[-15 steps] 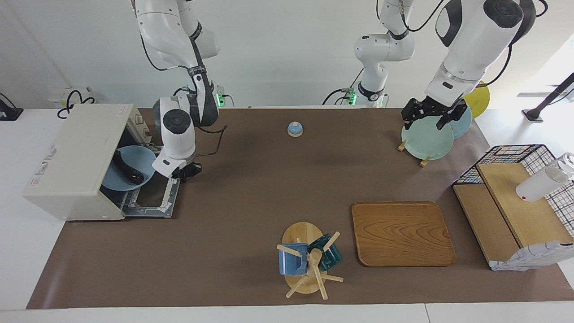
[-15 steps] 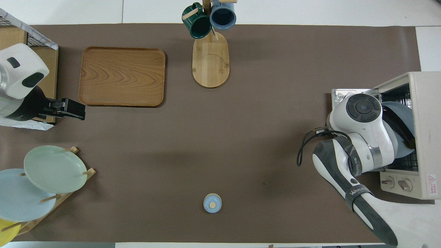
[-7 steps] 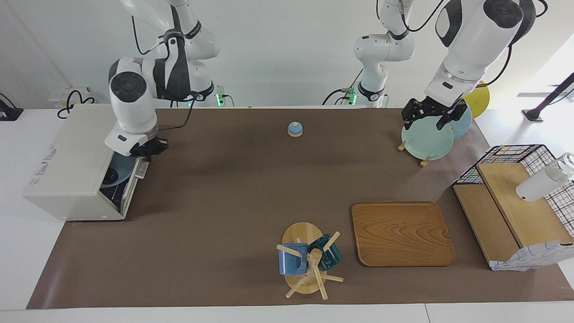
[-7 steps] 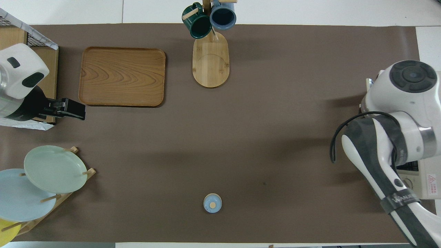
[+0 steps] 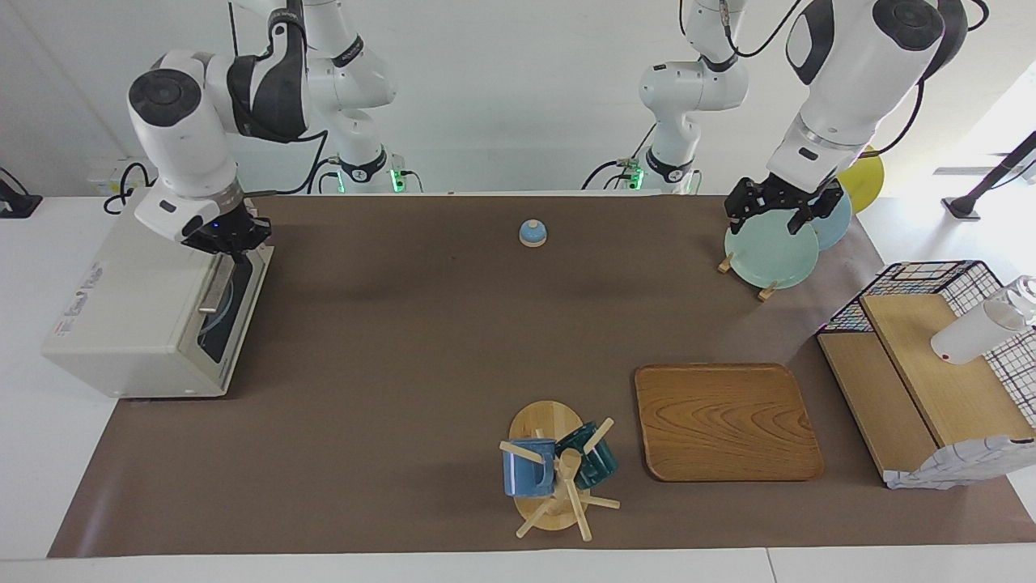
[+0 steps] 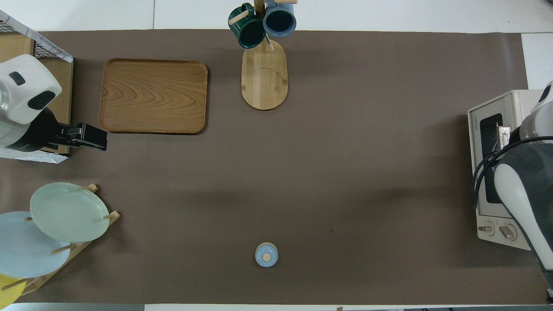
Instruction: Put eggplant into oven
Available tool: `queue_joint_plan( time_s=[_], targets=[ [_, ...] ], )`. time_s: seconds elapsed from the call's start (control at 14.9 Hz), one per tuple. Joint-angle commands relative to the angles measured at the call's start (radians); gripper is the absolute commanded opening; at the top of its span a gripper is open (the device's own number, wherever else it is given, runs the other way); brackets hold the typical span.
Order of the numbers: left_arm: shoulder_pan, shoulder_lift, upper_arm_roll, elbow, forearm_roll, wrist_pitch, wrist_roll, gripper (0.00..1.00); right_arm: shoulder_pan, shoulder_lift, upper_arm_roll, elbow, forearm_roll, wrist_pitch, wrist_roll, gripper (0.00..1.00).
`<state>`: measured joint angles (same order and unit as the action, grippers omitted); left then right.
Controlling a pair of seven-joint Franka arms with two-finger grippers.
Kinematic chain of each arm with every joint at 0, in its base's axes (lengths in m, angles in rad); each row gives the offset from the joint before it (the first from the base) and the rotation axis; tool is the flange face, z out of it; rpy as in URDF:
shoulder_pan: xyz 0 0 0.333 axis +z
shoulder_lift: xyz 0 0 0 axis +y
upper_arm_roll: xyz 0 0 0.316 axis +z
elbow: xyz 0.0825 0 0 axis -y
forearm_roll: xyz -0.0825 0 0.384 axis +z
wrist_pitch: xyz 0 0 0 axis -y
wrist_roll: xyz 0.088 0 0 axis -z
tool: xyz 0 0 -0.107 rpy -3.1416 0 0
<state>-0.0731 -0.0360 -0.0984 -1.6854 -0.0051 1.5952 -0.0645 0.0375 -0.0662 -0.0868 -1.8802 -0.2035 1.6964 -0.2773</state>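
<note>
one oven [image 5: 129,300] lies lengthwise, shut door facing the table's middle.

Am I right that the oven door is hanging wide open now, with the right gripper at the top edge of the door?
Not quite: the oven door is closed, standing upright, as the facing view shows. The right gripper is indeed at the door's top edge.

The oven [image 6: 497,168] is seen with its door closed at the right arm's end of the counter [image 6: 337,172].
</note>
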Motion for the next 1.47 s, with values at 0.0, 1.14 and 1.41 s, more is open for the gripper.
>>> queue_joint_plan(
  time_s=[0.0, 1.14, 1.41],
  targets=[
    [0.003, -0.015, 0.003, -0.011, -0.010, 0.000, 0.000, 1.00, -0.001, 0.005, 0.012, 0.114, 0.065, -0.095, -0.022, 0.11],
    [0.003, -0.015, 0.003, -0.011, -0.010, 0.000, 0.002, 1.00, -0.002, 0.058, 0.002, 0.228, 0.151, -0.202, 0.064, 1.00],
    [0.003, -0.015, 0.003, -0.011, -0.010, 0.000, 0.000, 1.00, -0.008, 0.071, 0.002, 0.237, 0.148, -0.205, 0.070, 1.00]
  ],
)
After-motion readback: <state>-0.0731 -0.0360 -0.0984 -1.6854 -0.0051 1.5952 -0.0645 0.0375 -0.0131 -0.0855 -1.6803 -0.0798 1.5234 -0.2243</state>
